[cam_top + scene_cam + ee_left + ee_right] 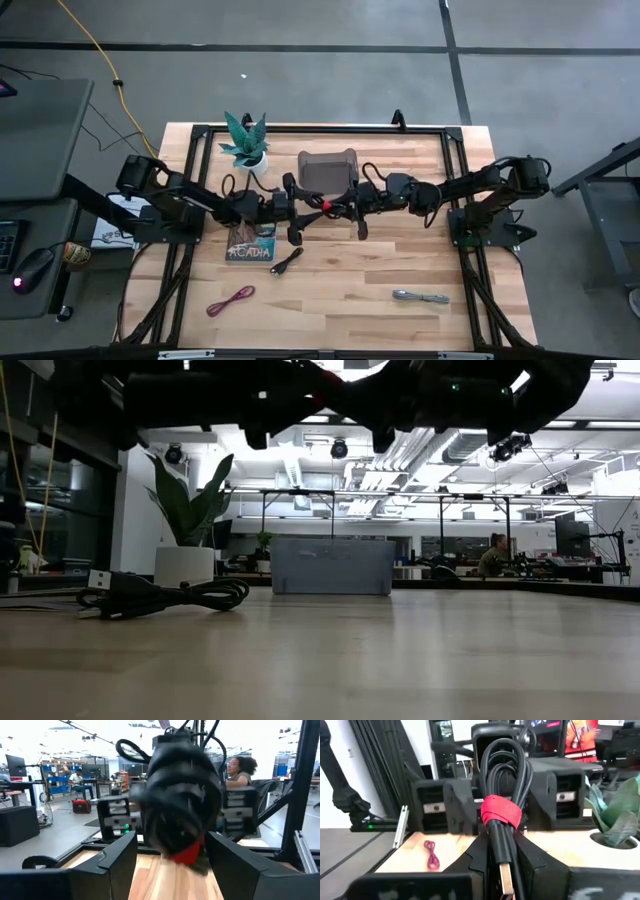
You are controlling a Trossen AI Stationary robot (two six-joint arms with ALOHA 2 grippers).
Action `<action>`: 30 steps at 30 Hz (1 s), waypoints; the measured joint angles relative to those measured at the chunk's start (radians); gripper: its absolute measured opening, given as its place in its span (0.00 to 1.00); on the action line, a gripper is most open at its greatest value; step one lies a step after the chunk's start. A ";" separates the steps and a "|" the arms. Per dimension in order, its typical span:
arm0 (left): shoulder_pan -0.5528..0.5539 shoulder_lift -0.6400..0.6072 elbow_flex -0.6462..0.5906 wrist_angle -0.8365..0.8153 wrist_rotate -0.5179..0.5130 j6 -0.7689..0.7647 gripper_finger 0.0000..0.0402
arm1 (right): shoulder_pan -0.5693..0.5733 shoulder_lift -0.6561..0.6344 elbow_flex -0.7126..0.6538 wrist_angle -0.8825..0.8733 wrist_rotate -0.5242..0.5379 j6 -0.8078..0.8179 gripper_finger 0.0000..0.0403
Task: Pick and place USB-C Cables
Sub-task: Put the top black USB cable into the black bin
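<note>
near edge of desk (pixel 340 320): dark red cable (pixel 231 299) lies loose at the front left, silver-grey cable (pixel 420 296) at the front right, well apart from each other. neither touched. black cable (pixel 287 262) lies just ahead of the book (pixel 249 246), beside its right end.

mid desk, above the surface: both arms meet over the centre. right tool (pixel 501 862) is clamped on the red-and-black cable (pixel 502 805), the bundle standing up between its fingers with the red strap showing. left tool (pixel 172 855) faces it with fingers spread wide either side of that same bundle; not gripping. reads as a handover in the air, judged about to begin.

far: grey bin (pixel 328 168) behind the arms, plant (pixel 246 143) to its left. cannot see any cable inside the bin.

progress, judged: one of four cables lifted, none seen placed, three left on the desk.

room: front half of the desk is open between the loose cables. book and black cable sit under the left arm, so a descent there is tight. plant crowds the bin's left side; approach from the right looks freer.
</note>
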 joint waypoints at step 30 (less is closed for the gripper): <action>-0.005 -0.004 0.017 0.014 0.052 -0.019 0.07 | 0.001 0.000 -0.001 -0.033 0.002 0.030 0.12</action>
